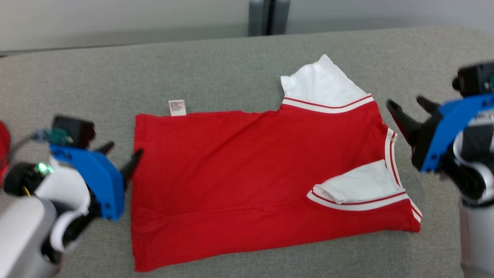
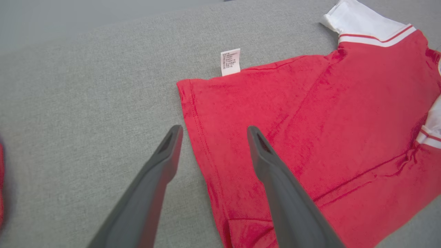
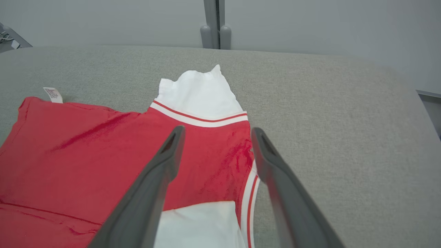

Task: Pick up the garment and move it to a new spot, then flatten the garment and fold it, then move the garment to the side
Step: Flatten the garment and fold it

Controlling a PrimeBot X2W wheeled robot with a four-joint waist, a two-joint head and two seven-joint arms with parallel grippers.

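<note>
Red with white sleeves, the garment (image 1: 247, 173) lies folded and flat, with the grey table (image 1: 231, 69) spreading out beneath it on every side. Our left gripper (image 1: 126, 148) hangs at the garment's hem edge, fingers spread wide and empty. Our right gripper (image 1: 404, 100) stands just off the garment's collar end, likewise spread wide, holding nothing. A white care label (image 1: 177, 107) juts from the garment's far edge.

Our left pincer (image 2: 214, 129) is spread wide and holds nothing, one finger over the grey desk (image 2: 86, 86), the other over the red T-shirt (image 2: 310, 120) lying flat. A white care label (image 2: 230, 62) sticks out from the shirt's edge; a white, red-striped sleeve (image 2: 361, 20) lies beyond.
</note>
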